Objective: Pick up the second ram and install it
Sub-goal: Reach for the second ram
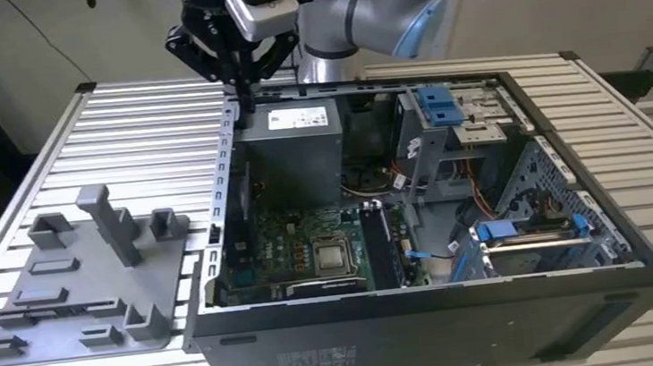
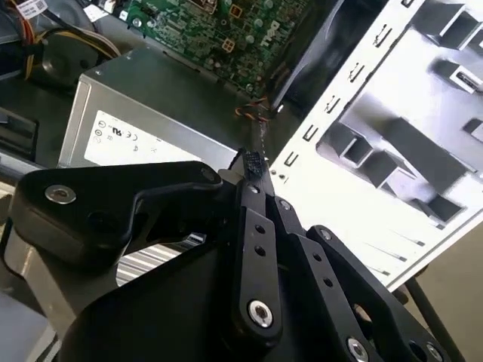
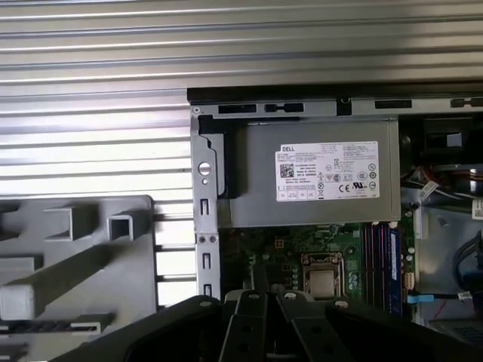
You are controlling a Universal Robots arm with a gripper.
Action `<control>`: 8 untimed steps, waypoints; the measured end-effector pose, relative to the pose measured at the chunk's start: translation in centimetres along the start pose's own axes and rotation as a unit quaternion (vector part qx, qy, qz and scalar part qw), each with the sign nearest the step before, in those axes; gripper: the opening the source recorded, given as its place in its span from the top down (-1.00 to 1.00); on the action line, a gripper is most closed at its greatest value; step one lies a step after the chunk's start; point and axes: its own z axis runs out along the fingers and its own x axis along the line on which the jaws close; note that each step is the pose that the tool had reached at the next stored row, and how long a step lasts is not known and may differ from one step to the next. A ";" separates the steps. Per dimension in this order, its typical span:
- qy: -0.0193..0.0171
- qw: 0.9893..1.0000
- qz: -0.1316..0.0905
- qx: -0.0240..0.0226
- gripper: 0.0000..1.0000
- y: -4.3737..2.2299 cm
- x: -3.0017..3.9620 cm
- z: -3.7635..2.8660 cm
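My gripper point(image 1: 244, 101) hangs over the back left corner of the open computer case point(image 1: 435, 316), above the grey power supply point(image 1: 290, 146). Its black fingers point(image 2: 253, 162) are shut with nothing visible between them. The fingertips point(image 3: 260, 277) show over the green motherboard point(image 3: 302, 245). A slim dark stick that looks like the second ram point(image 3: 53, 326) lies in a slot of the grey plastic tray point(image 1: 72, 279), left of the case and well away from the gripper. One dark stick point(image 1: 379, 248) stands in the motherboard's slots beside the processor socket point(image 1: 334, 256).
The case lies on a ribbed metal table point(image 1: 131, 139). Blue drive brackets point(image 1: 439, 105) and cables fill its far side in the exterior view's right. The tray carries upright posts point(image 1: 108, 222). The case's side wall point(image 1: 230, 201) rises between tray and motherboard.
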 end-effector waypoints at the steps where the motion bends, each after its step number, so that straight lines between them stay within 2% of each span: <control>1: 0.000 1.000 -0.001 0.000 0.79 -0.01 0.21 0.00; 8: 0.001 1.000 -0.013 0.000 0.79 -0.31 1.50 0.04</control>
